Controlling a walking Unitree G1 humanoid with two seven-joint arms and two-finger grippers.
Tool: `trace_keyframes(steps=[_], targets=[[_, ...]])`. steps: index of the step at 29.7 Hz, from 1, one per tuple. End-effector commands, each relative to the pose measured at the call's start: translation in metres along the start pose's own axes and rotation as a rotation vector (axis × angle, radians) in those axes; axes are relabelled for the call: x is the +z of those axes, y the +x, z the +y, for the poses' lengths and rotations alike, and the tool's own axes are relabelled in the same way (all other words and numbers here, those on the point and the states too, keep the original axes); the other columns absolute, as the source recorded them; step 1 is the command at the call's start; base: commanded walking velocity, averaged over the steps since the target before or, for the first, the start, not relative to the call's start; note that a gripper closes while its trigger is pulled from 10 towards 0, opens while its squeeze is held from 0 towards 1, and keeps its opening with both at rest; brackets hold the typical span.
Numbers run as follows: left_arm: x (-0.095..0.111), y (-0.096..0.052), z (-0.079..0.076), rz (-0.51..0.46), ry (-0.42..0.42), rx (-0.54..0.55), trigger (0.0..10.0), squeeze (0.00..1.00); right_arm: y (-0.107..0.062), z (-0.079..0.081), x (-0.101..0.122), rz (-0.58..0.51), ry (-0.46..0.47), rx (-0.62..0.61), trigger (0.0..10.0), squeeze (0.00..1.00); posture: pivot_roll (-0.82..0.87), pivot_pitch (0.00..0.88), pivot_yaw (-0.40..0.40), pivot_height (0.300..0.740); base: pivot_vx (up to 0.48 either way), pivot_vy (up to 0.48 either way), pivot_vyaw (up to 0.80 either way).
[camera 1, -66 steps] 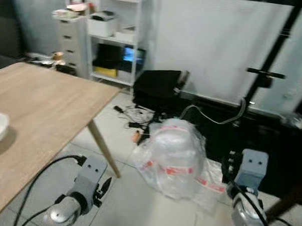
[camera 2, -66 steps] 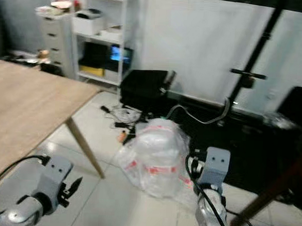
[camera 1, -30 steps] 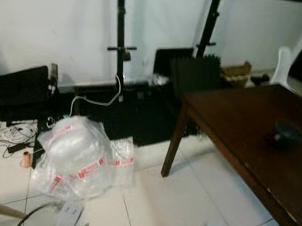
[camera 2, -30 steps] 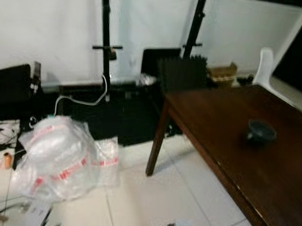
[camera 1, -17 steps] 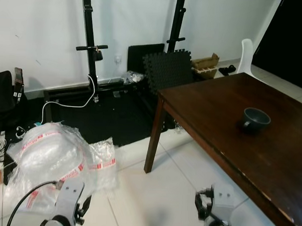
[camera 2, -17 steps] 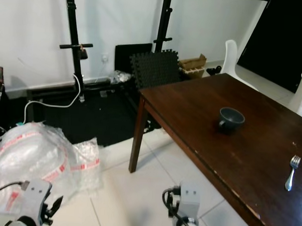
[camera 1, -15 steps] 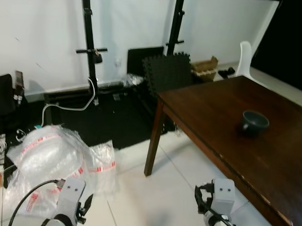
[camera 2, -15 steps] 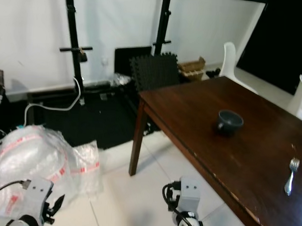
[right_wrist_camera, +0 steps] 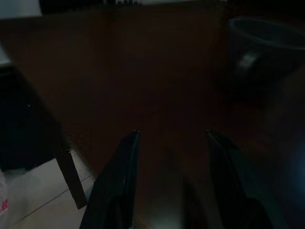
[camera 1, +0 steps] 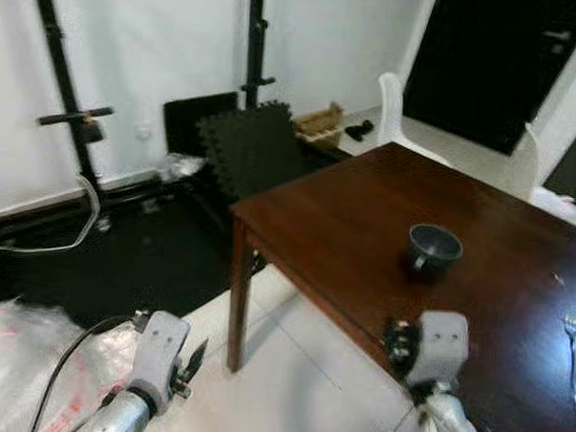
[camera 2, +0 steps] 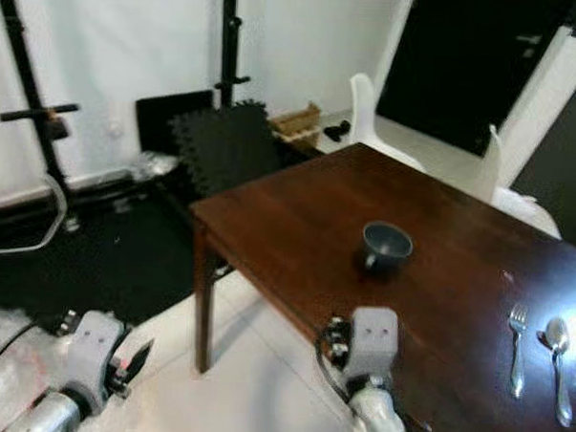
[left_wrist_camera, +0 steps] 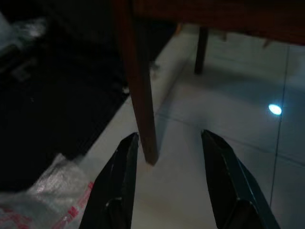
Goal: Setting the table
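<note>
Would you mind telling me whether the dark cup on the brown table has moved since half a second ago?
No. The cup sits at the same spot on the table; the camera turned.

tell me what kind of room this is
Probably a dining area in a home, doubling as storage or a recording space. A dark wooden table holds a cup, fork and spoon, with white chairs behind it; black stands and foam mats sit against the wall.
</note>
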State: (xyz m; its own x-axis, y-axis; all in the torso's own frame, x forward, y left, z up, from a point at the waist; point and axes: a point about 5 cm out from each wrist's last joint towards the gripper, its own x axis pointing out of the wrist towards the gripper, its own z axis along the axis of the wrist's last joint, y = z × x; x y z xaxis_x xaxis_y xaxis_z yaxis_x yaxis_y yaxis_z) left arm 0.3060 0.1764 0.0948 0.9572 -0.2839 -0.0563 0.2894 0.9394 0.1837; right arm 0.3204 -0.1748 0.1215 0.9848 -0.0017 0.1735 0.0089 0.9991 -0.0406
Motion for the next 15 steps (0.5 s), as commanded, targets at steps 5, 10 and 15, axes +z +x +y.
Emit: trace_keyframes(steps=[5,10,15], targets=[[0.01,-0.002,-0.018,-0.028,0.013,-0.142,10.0,0.0,-0.007,-0.009,-0.005,0.028,-0.027,-0.037,10.0,0.0,0.05,0.14,0.043,0.74,0.471,0.0,-0.8],[0.019,-0.005,-0.029,-0.056,0.034,-0.258,10.0,0.0,-0.009,-0.008,-0.005,0.033,-0.036,-0.042,10.0,0.0,0.05,0.14,0.044,0.74,0.445,0.0,-0.8],[0.031,-0.009,-0.038,-0.086,0.063,-0.37,10.0,0.0,-0.011,-0.009,-0.007,0.04,-0.043,-0.047,10.0,0.0,0.05,0.14,0.043,0.74,0.438,0.0,-0.8]])
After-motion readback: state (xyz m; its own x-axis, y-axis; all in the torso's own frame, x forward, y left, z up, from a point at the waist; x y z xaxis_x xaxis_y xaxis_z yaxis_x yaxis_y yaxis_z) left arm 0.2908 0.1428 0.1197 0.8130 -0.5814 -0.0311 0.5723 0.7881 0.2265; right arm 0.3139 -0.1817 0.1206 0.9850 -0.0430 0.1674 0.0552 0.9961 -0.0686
